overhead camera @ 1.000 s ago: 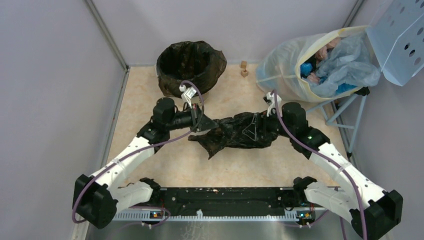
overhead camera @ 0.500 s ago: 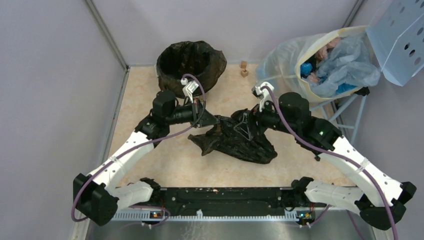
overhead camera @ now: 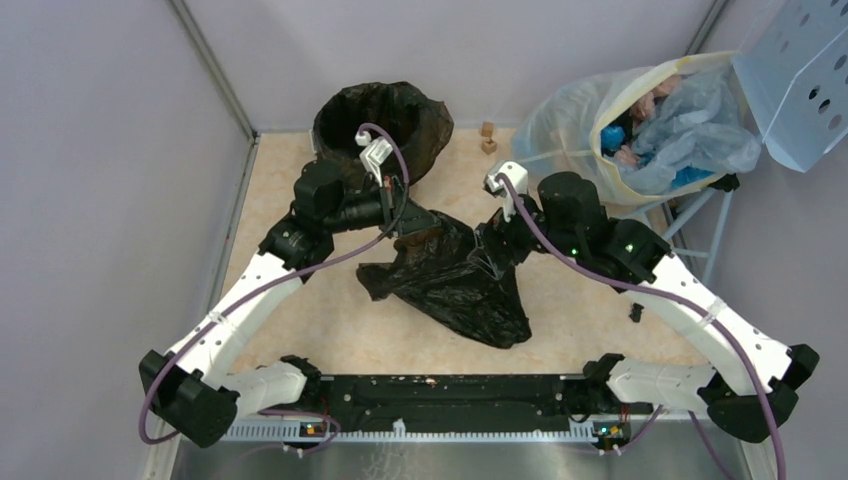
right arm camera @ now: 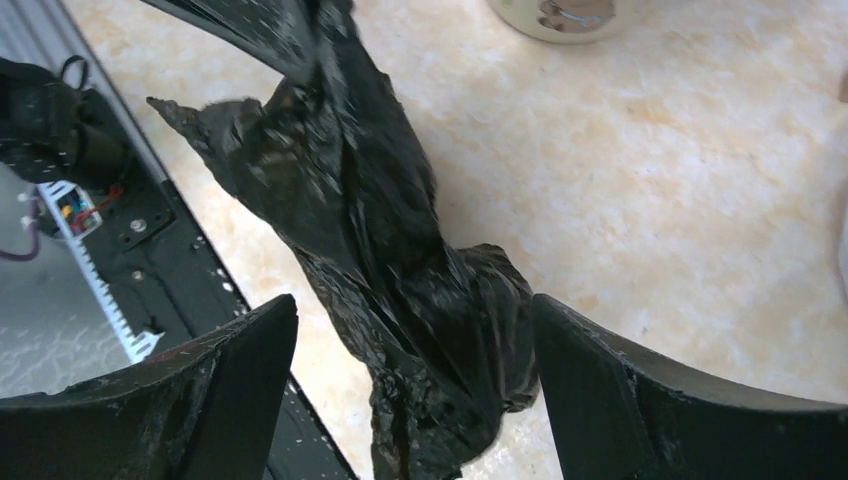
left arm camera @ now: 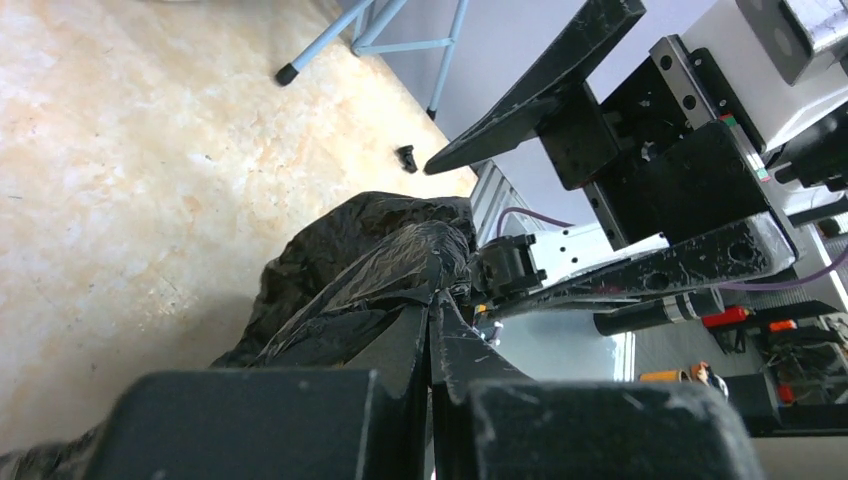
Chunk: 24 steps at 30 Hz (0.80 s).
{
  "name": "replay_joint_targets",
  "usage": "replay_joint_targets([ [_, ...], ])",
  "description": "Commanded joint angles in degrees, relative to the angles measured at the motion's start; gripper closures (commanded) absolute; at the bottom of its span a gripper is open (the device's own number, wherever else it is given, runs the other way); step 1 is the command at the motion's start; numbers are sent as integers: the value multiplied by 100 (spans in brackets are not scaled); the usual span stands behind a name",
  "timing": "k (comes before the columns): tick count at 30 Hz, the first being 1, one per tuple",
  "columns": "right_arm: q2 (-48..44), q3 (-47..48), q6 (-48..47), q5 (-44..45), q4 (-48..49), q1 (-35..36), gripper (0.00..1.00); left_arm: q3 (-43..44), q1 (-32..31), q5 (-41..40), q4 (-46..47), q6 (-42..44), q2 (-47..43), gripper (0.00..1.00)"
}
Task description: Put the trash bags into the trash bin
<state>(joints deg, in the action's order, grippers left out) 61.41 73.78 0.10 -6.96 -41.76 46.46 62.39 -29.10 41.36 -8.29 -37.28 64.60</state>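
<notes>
My left claw (left arm camera: 431, 318) is pinched flat on a fold of the trash bag (overhead camera: 455, 285), holding that corner up so the film drapes toward the lower middle of the overhead view. My right claw (right arm camera: 415, 305) stands wide, a finger on either side of the twisted black film without gripping it, so the left carries it alone. The trash bin (overhead camera: 380, 125) sits upper centre-left of the overhead frame, just behind my left wrist. I judge the lift is meant to clear its lined rim.
</notes>
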Motion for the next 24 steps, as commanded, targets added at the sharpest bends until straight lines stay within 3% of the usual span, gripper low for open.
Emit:
replay_joint_targets([
  [1,383,452,-314,-733,218,110,14,394,-18,380,4,43,127,100],
  [3,580,494,-254,-631,312,126,16,489,-23,470,22,8,132,100],
  [5,735,509,-188,-525,409,127,29,583,-22,539,24,-15,130,100],
  [6,776,502,-161,-487,449,127,44,622,-25,559,22,-23,114,100],
  [7,787,475,-111,-465,506,127,65,658,-25,537,-14,12,96,96],
  [8,755,422,-68,-420,577,127,83,684,-21,478,-127,94,63,89],
  [9,685,333,-56,-405,682,127,95,719,-12,358,-272,206,22,77],
  [10,544,186,-54,-418,739,127,100,818,-10,119,-471,391,-40,64],
  [12,339,-43,-54,-383,821,127,100,987,10,-431,-1047,828,-138,40],
  [14,78,-250,-47,-379,890,127,100,1207,73,-1081,-1707,1199,-207,24],
  [19,-248,-432,108,-140,751,127,100,1657,626,-2304,-2917,1630,-127,11],
  [24,-525,-396,247,564,596,127,100,1777,1301,-3533,-3075,1729,-138,1],
])
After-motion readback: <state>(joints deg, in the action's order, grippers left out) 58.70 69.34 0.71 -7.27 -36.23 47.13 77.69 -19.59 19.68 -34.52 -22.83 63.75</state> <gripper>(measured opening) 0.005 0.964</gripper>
